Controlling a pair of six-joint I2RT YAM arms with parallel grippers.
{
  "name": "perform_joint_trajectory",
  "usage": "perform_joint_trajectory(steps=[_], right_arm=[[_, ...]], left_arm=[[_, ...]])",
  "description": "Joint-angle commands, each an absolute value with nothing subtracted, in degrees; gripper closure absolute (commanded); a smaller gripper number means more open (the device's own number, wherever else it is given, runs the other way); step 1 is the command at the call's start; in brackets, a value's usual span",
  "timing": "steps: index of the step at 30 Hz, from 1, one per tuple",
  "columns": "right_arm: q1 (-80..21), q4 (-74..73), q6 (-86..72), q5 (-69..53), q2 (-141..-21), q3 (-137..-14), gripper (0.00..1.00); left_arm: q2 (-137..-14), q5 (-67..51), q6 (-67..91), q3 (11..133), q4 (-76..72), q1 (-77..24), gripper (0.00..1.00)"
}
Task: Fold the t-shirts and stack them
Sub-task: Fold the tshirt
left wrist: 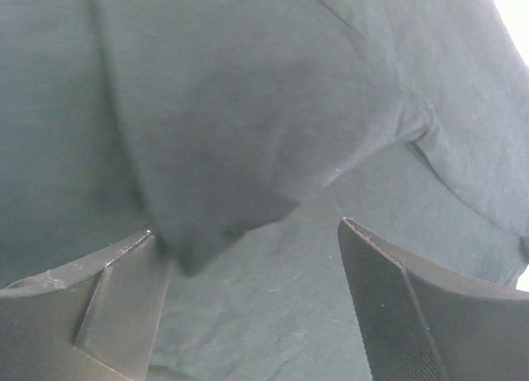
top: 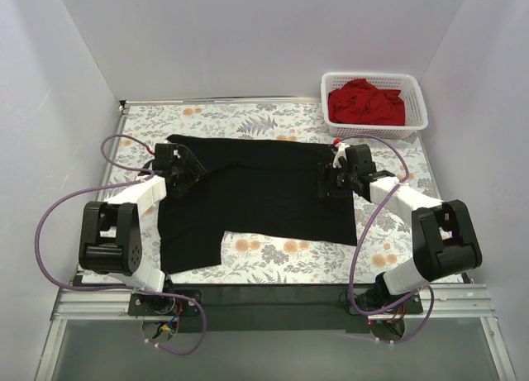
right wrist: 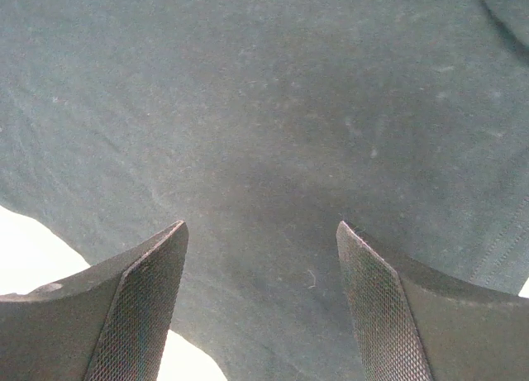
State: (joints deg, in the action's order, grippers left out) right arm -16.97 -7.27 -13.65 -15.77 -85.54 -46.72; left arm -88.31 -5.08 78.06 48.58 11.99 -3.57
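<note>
The black t-shirt [top: 256, 195] lies spread on the flowered table, partly folded, one part reaching the near left. My left gripper [top: 187, 171] hovers over its left side; in the left wrist view it [left wrist: 248, 232] is open over the black cloth [left wrist: 248, 108], where a folded flap lies beside the left finger. My right gripper [top: 332, 181] is over the shirt's right side; in the right wrist view it [right wrist: 260, 232] is open above flat black cloth [right wrist: 264, 108], holding nothing. The red t-shirt [top: 366, 102] lies bunched in the basket.
A white plastic lattice basket [top: 416, 92] stands at the back right corner. The flowered tablecloth [top: 281, 250] shows in front of the shirt. White walls close in the left, back and right. Purple cables loop beside both arms.
</note>
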Motion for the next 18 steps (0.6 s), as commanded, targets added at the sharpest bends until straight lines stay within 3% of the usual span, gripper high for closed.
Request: perform_joint_trajectory(steps=[1, 2, 4, 5, 6, 10, 18], right_arm=[[-17.3, -6.9, -12.3, -17.1, -83.5, -46.5, 0.33], [-17.3, -6.9, -12.2, -17.0, -83.3, -46.4, 0.34], [-17.3, -6.9, -12.2, -16.7, -82.6, -46.1, 0.34], [-17.3, -6.9, -12.1, -16.4, -82.4, -46.0, 0.33], [-17.2, -7.0, -12.0, -16.3, -81.7, -45.9, 0.34], [-17.3, -7.5, -11.7, -15.2, -80.5, -46.0, 0.34], [-17.2, -8.2, -9.2, -11.7, -81.4, -49.2, 0.34]], left_arm=[[-89.1, -2.5, 79.5, 48.9, 9.8, -4.7, 0.31], [-89.3, -2.6, 79.6, 49.0, 9.8, -4.8, 0.33], [-88.7, -3.2, 79.7, 49.7, 9.9, -4.8, 0.47], [-88.2, -3.3, 79.7, 50.0, 10.3, -4.8, 0.55], [-86.8, -3.4, 79.7, 50.6, 11.1, -4.8, 0.74], [-83.4, -5.2, 80.0, 54.1, 13.7, -4.8, 1.00], [-88.4, -7.7, 78.8, 65.5, 16.8, -4.5, 1.00]])
